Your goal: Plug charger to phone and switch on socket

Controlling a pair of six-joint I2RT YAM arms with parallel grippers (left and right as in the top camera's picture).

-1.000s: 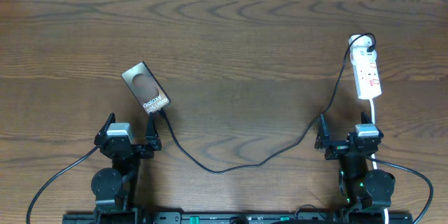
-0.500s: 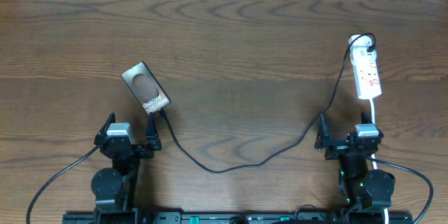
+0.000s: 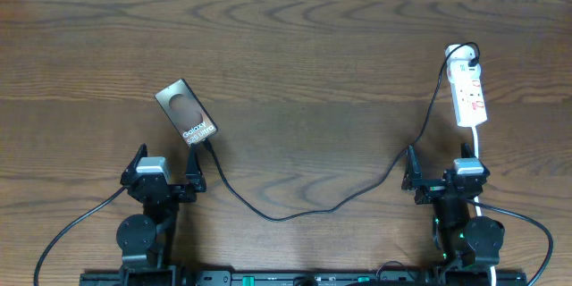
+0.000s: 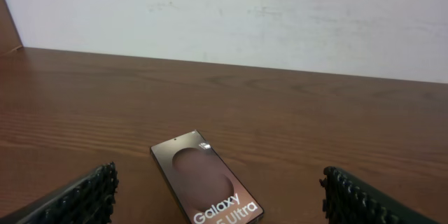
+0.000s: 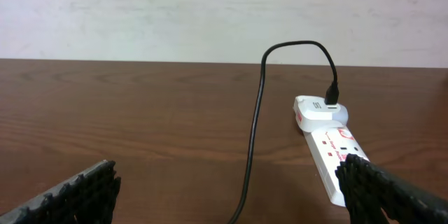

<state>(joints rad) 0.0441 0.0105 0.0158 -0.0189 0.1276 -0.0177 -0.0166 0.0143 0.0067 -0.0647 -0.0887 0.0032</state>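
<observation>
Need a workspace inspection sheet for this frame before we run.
Surface: brown wooden table.
Job's things: phone flat, lettering up; socket at right, charger plugged into white adapter at its far end.
Clutter: nothing seen.
Grippers: left gripper and right gripper open, empty, at near edge.
Cables: charger slack across table, tip at phone's near end, seating cannot tell; white cord runs by right arm.
Surroundings: white wall.

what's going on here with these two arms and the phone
Nothing is being handled. The left claw and right claw sit open and empty, touching nothing. A thin black charger cable runs from the white power strip to the lower end of the dark glossy Galaxy phone; whether its tip is seated, or the strip is on, is unclear.
</observation>
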